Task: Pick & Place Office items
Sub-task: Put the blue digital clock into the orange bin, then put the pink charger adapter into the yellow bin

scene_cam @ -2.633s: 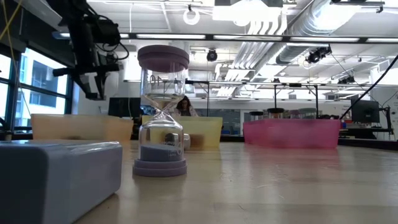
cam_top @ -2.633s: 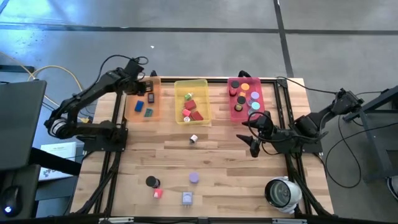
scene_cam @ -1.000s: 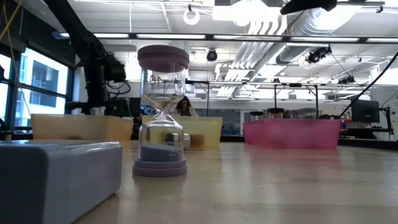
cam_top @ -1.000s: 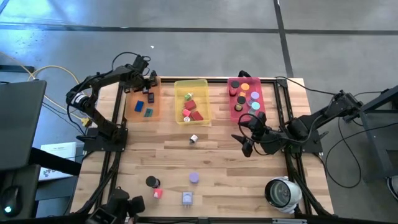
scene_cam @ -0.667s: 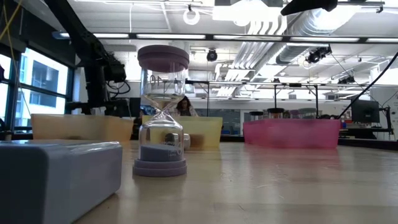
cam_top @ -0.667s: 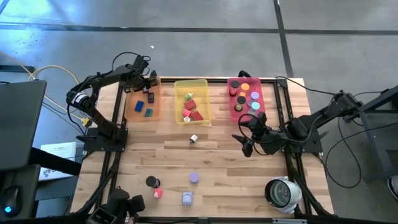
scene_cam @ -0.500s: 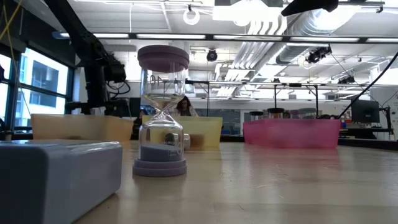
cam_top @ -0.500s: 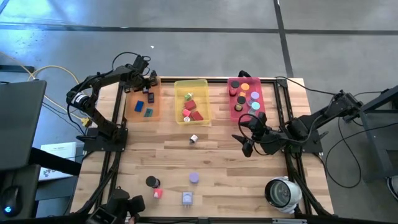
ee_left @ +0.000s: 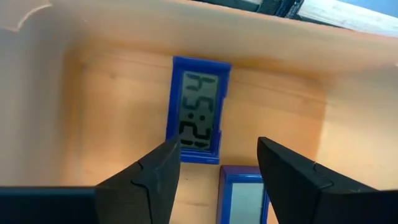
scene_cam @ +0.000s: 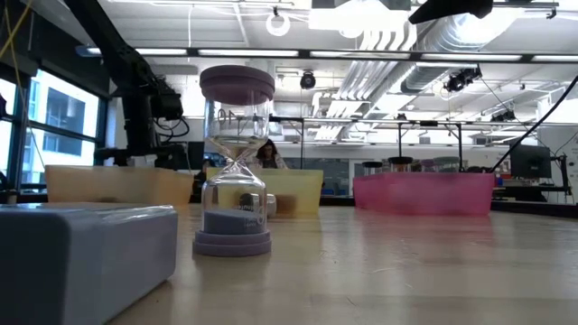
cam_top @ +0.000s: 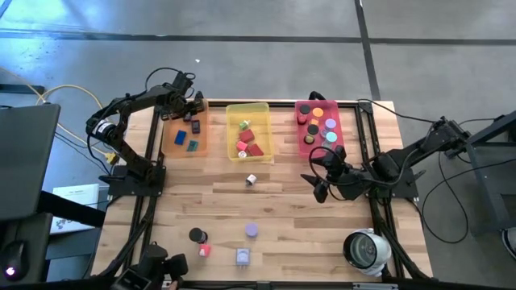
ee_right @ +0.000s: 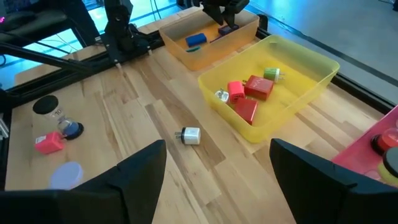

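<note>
Since the earlier frames, the left gripper has come down into the orange tray, its fingers now parted and released above a blue digital clock lying flat on the tray floor. A second blue item lies just beside that clock. Tray walls stand close round the fingers. The right gripper hangs spread and empty, well apart from the orange tray.

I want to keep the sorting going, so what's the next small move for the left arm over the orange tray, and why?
Probably lift the left gripper straight up out of the orange tray. Its fingers stand apart with nothing between them, and the blue clock lies flat on the tray floor, so that drop looks done. Loose pieces remain on the table, such as the white plug.
</note>
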### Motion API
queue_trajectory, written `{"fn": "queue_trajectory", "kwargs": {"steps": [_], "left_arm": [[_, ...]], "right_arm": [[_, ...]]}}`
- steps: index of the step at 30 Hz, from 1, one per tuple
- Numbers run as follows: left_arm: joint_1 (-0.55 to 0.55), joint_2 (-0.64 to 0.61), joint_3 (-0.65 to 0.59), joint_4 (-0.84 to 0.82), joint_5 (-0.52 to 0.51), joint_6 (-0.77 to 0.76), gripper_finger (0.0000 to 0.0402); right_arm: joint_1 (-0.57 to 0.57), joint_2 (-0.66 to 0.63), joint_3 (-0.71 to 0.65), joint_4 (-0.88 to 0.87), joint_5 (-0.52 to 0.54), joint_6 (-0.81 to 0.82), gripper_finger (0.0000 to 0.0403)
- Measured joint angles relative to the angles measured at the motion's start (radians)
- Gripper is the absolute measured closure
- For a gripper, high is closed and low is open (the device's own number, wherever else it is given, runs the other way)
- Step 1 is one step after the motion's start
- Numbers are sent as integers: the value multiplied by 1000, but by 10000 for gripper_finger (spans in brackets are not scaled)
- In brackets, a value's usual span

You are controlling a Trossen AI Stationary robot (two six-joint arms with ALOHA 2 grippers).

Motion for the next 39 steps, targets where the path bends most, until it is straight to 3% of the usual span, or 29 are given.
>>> {"fn": "queue_trajectory", "kwargs": {"steps": [5,12,18,26,32,39], "left_arm": [[9,-8,0,-14,82,0,196],[46,-83,0,-39,333,76,196],[-7,-240,0,-72,395,121,195],[-204,-463,0,-156,571,138,195],[-391,-593,0,-229,590,80,195],[-660,-694,0,-199,570,-8,195]], "right_arm": [[0,0,0,0,-2,21,126],[0,0,0,0,-2,20,126],[0,0,0,0,-5,20,126],[1,0,0,0,-51,20,126],[1,0,0,15,-89,25,126],[1,0,0,34,-137,25,126]]}}
